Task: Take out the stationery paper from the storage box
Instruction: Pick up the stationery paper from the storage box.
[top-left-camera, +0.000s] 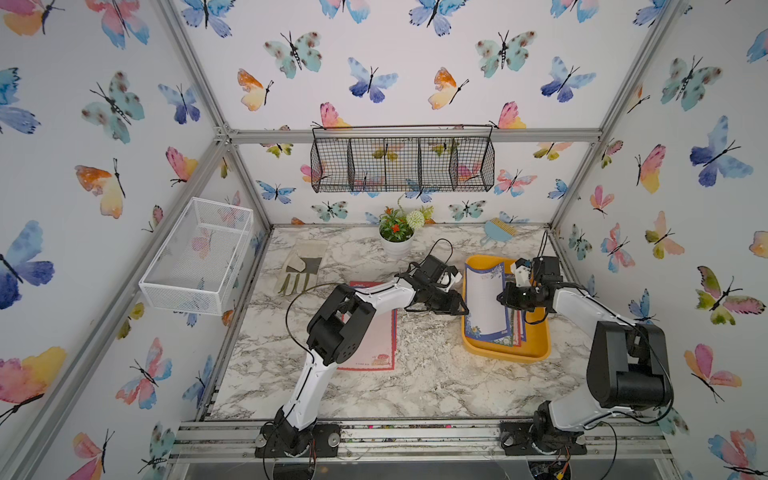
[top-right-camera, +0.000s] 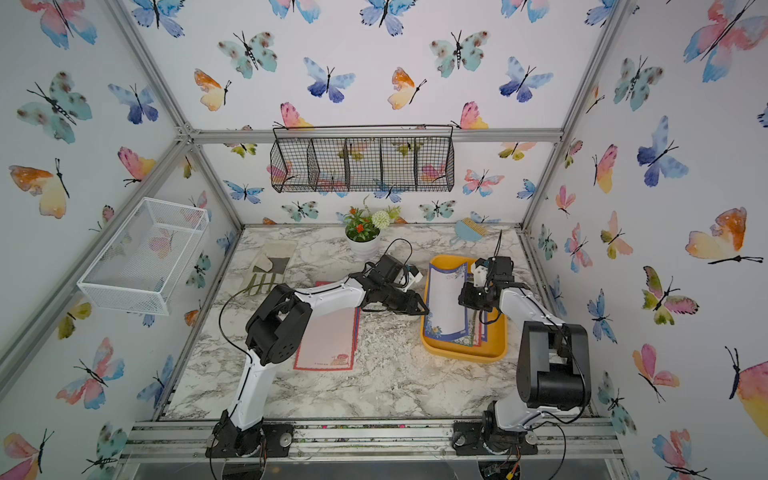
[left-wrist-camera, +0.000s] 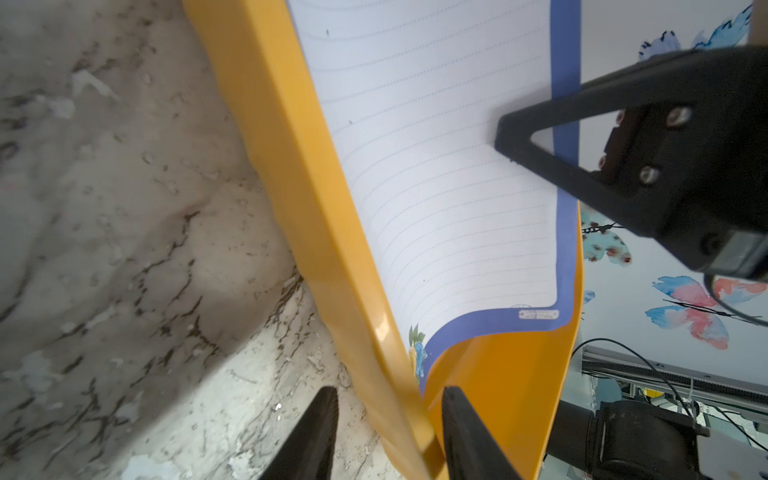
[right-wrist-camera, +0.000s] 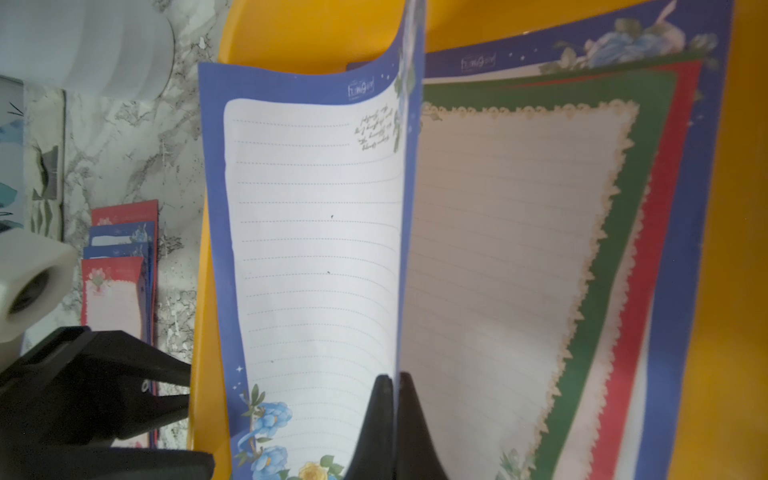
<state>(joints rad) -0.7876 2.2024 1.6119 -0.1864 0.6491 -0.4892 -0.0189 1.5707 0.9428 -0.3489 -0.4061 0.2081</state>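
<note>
Right wrist view: the right gripper (right-wrist-camera: 395, 378) is pinched tight on the long edge of a blue-bordered sheet (right-wrist-camera: 316, 249), which stands curled up out of the yellow tray (right-wrist-camera: 731, 291). More sheets (right-wrist-camera: 498, 249), edged green, red and blue, lie flat in the tray. In the left wrist view the left gripper (left-wrist-camera: 388, 395) has its jaws apart, one on each side of the tray's wall, not clamping it. In both top views the tray sits near the worktop's (top-left-camera: 415, 386) right edge, toward the back. A red-bordered pile (top-left-camera: 374, 340) lies on the worktop to its left, partly under the left arm.
</note>
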